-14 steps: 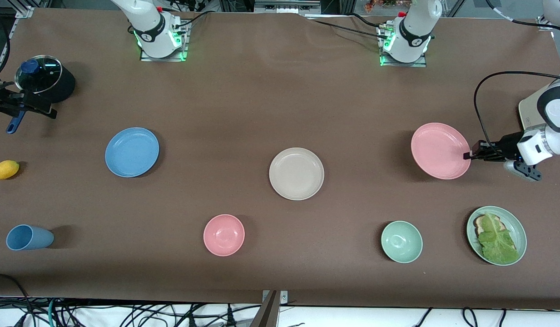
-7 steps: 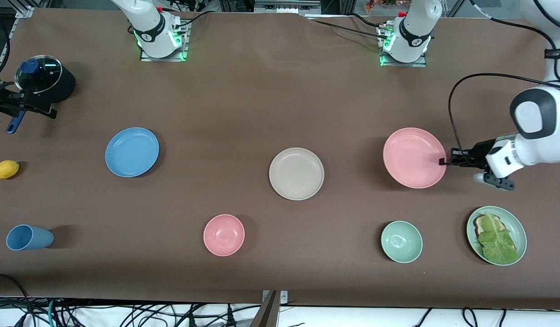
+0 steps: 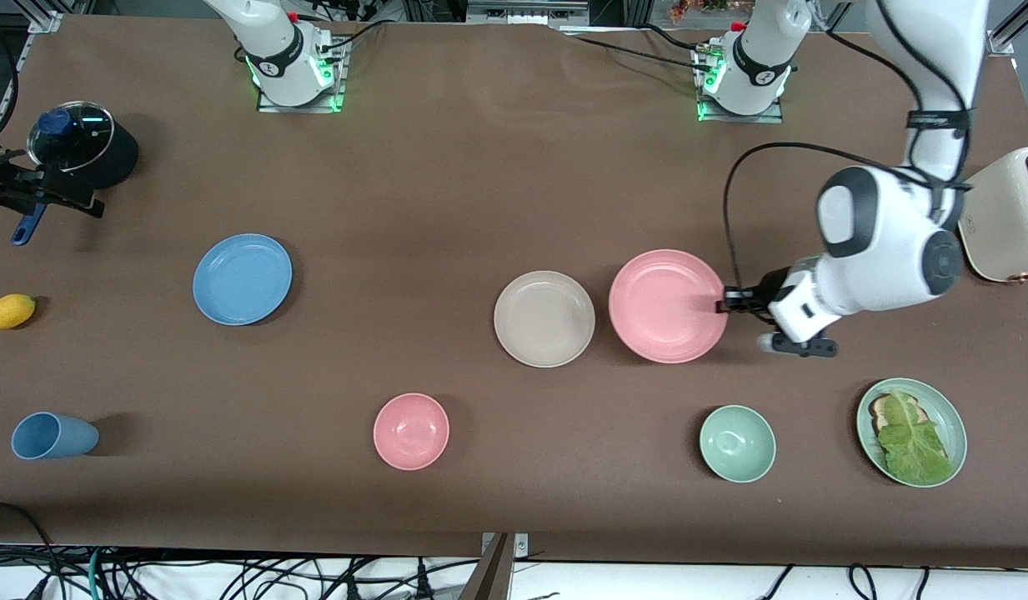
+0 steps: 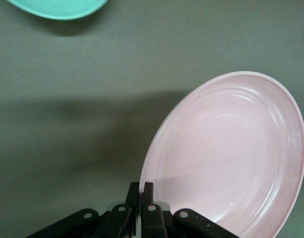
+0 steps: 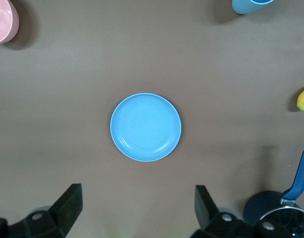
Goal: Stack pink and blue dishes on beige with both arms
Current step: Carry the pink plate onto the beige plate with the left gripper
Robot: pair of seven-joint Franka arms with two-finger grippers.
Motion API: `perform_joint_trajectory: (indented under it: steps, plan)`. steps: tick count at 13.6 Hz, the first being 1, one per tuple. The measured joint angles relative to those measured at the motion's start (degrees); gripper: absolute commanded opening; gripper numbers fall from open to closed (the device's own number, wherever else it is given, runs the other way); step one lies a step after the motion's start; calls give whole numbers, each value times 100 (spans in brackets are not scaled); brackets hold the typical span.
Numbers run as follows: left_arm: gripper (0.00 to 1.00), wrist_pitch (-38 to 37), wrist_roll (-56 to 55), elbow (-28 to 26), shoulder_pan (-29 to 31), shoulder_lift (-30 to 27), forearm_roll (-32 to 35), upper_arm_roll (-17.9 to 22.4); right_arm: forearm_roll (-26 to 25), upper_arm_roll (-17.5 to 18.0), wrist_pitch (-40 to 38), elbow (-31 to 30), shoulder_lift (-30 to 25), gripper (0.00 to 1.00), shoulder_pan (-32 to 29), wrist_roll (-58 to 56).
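**Front view: pink plate carried up beside the beige one**

Front view showed my left gripper [image 3: 724, 305] clenched on the rim of the pink plate [image 3: 667, 305], at the edge turned toward the left arm's end of the tabletop [image 3: 480, 192]. The plate hung tilted above the tabletop, just beside the beige plate [image 3: 544, 319], with only a thin gap between their rims. From my gripper the beige plate lay straight across the pink one, toward the right arm's end, so I judged the coming move to be a short carry that way and then a lowering. In the left wrist view the pink plate [image 4: 226, 153] looked plain, glossy and shallow, with faint rings inside and a raised rim pinched between my fingers [image 4: 147, 196].

My right gripper [image 5: 137, 210] waited with its fingers spread wide, high up by the dark pot, off to the side of the blue plate [image 5: 146, 127]. That plate [image 3: 242, 278] lay flat, well apart from the beige one, toward the right arm's end, and my right arm was plainly nearer to it.
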Motion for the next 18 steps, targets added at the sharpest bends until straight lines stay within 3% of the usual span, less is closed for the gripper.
perform_joint_trajectory:
  steps: [10, 18]
  plan:
    - [0, 1271, -1557, 7, -1305, 688, 0, -75, 0, 0, -5, 0, 0, 100, -2, 0]
    - [0, 1926, -2087, 14, -1685, 1093, 0, -72, 0, -1, -6, 0, 0, 100, -7, 0]
